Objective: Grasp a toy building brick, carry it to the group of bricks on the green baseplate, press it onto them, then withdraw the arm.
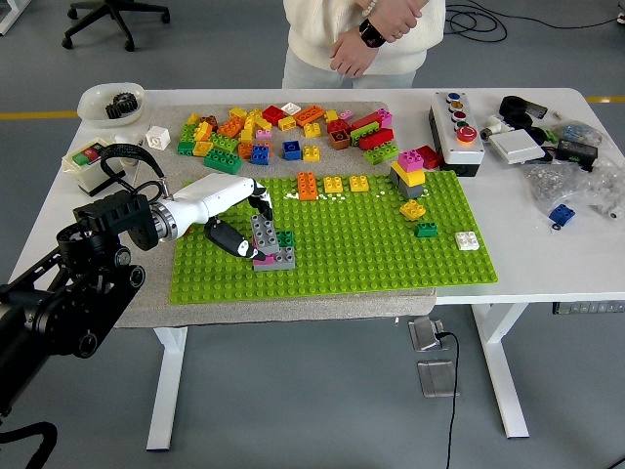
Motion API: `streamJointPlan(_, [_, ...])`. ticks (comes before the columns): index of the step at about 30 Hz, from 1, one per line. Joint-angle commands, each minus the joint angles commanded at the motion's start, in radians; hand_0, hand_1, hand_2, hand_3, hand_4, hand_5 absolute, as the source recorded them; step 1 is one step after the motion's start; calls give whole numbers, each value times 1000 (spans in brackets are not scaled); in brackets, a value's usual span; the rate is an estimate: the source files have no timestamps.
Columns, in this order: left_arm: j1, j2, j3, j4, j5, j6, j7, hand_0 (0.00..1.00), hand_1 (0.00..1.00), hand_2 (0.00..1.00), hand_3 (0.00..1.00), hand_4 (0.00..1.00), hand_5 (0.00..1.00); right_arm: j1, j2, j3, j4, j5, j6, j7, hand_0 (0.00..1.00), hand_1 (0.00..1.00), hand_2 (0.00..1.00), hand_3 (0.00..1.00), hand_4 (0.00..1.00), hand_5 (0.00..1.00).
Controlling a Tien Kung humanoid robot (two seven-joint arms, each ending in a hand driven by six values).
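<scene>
One left hand [237, 233] pinches your grey brick [264, 233] with curled fingers [256, 200] over the stack [276, 256]; it's light, rigid, slick plastic, so grip its sides

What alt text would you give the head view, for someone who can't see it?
The robot's left hand grips a grey brick on a small brick cluster on the green baseplate. Loose bricks lie beyond it, and a person stands at the white table's far side.
</scene>
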Motion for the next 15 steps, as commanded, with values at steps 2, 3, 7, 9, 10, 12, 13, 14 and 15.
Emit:
streamJointPlan(2, [0,0,0,1,0,-2,-2,760,666,589,581,998,240,0,0,0,0,0,0,0,745,640,681,634,855,572])
streamJointPlan(3, [0,1,1,1,0,-3,-2,760,666,589,581,998,240,0,0,0,0,0,0,0,745,640,681,634,855,572])
streamJointPlan(7, [-1,2,3,7,0,-5,-5,764,669,590,586,998,240,1,0,1,0,1,0,0,745,641,681,634,855,572])
streamJointPlan(9, [-1,3,7,7,0,-6,-7,764,669,590,586,998,240,1,0,1,0,1,0,0,745,641,681,634,855,572])
streamJointPlan(10, [-1,4,9,9,0,-7,-9,764,669,590,586,998,240,2,0,1,0,1,0,0,745,641,681,634,855,572])
streamJointPlan(12, [-1,4,11,10,0,-6,-11,767,672,593,590,998,238,2,0,1,0,1,0,0,745,641,681,634,855,572])
streamJointPlan(13, [-2,4,12,12,0,-5,-12,767,672,593,590,998,238,2,0,1,0,1,0,0,745,641,681,634,855,572])
streamJointPlan(14, [-2,4,13,13,0,-4,-13,767,672,593,590,998,238,2,0,0,0,1,0,0,745,641,681,634,855,572])
streamJointPlan(15, [-2,5,13,14,0,-4,-14,767,672,593,590,998,238,2,0,0,0,1,0,0,745,641,681,634,855,572])
